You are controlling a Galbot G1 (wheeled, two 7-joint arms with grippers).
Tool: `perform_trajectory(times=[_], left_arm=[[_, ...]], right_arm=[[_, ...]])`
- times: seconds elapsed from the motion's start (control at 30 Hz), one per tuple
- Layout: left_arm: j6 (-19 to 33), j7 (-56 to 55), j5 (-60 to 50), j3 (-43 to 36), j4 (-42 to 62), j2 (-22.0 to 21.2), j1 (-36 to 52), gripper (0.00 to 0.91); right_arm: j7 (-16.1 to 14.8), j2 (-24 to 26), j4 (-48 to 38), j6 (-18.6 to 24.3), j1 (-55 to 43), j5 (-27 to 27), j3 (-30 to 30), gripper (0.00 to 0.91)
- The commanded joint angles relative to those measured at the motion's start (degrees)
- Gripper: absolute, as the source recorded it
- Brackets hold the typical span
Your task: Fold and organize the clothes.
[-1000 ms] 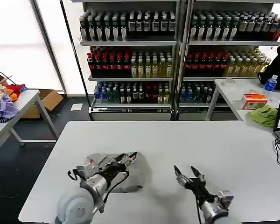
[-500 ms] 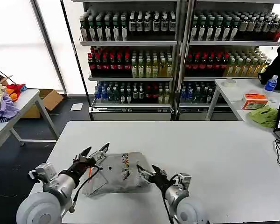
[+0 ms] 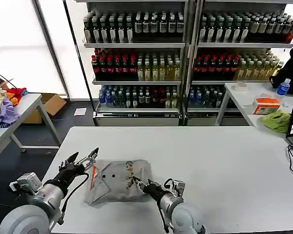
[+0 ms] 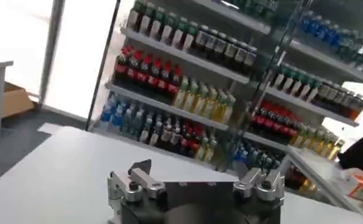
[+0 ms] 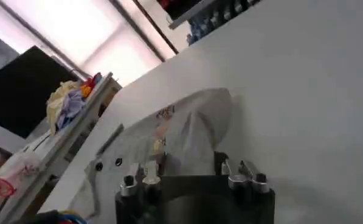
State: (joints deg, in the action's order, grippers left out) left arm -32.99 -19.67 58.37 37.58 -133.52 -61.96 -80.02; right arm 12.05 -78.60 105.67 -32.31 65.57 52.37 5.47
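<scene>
Your grey T-shirt (image 3: 118, 181) is lying folded on the worktop (image 3: 224, 161); left gripper (image 3: 80, 160) is hovering open beside it, right gripper (image 3: 138, 185) is pinching its edge.

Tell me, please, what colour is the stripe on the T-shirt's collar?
Orange-red, on the light grey T-shirt; the head view shows it best.

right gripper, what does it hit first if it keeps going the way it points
Most likely the folded grey T-shirt: the right gripper points at its near edge, fingertips already at the cloth. Actual contact is hard to judge.
</scene>
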Motion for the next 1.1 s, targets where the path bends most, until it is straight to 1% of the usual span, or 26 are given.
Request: perform_trajectory(times=[0.03, 0.13, 0.17, 0.2, 0.27, 0.33, 0.37, 0.4, 0.5, 0.6, 0.7, 0.83, 1.07, 1.1], left_arm=[[-0.03, 1.61, -0.73, 2.34, 0.43, -0.56, -0.70, 0.907], [-0.01, 1.90, -0.69, 2.54, 1.49, -0.64, 0.11, 0.907], [-0.01, 2.06, -0.72, 2.59, 2.23, -0.43, 0.52, 0.907], [0.00, 2.36, -0.72, 2.69, 2.90, -0.04, 0.85, 0.907], [-0.01, 2.87, -0.71, 2.80, 3.38, 0.46, 1.12, 0.907], [0.00, 3.19, -0.72, 2.75, 3.93, 0.96, 1.42, 0.907], [0.00, 3.20, -0.76, 2.65, 4.25, 1.18, 1.49, 0.907], [0.00, 3.46, -1.15, 2.45, 4.51, 1.40, 1.44, 0.907], [0.01, 4.10, -3.13, 1.80, 5.17, 1.40, 1.03, 0.907], [0.00, 4.10, -3.89, 1.27, 5.20, 1.03, 0.52, 0.907], [0.01, 4.37, -4.65, 1.10, 5.20, -0.01, -0.10, 0.907], [0.06, 4.56, -4.97, 0.52, 4.71, -1.31, -0.64, 0.907], [0.22, 5.19, -5.90, -1.43, 4.74, -1.72, -0.25, 0.907], [0.23, 5.27, -5.93, -1.64, 4.87, -1.78, -0.16, 0.907]], right_arm=[[0.75, 1.24, 1.79, -0.87, 2.62, 1.17, 5.44, 0.000], [-1.25, 2.47, 3.32, -0.96, 3.63, -0.17, 7.58, 0.000], [-2.95, 2.93, 3.81, -0.99, 3.89, -2.33, 8.62, 0.000], [-6.07, 3.87, 4.33, -1.03, 4.50, -5.61, 9.66, 0.000], [-10.80, 5.41, 4.99, -1.08, 5.19, -9.77, 10.84, 0.000], [-14.40, 6.89, 5.95, -1.05, 6.27, -13.92, 12.48, 0.000], [-15.33, 7.19, 6.22, -1.04, 6.93, -15.35, 13.24, 0.000], [-15.95, 7.95, 6.93, -1.05, 7.80, -15.67, 14.93, 0.000], [-17.71, 9.20, 7.55, -1.04, 8.96, -18.22, 18.15, 0.000], [-18.61, 10.70, 8.08, -1.05, 10.90, -19.19, 21.94, 0.000], [-18.58, 11.37, 8.00, -1.09, 11.69, -19.90, 24.78, 0.000], [-17.89, 12.01, 8.89, -1.09, 13.12, -21.45, 25.94, 0.000], [-17.52, 11.98, 11.29, -1.01, 17.34, -22.14, 28.97, 0.000], [-17.56, 11.88, 11.32, -0.90, 17.45, -22.08, 29.11, 0.907]])
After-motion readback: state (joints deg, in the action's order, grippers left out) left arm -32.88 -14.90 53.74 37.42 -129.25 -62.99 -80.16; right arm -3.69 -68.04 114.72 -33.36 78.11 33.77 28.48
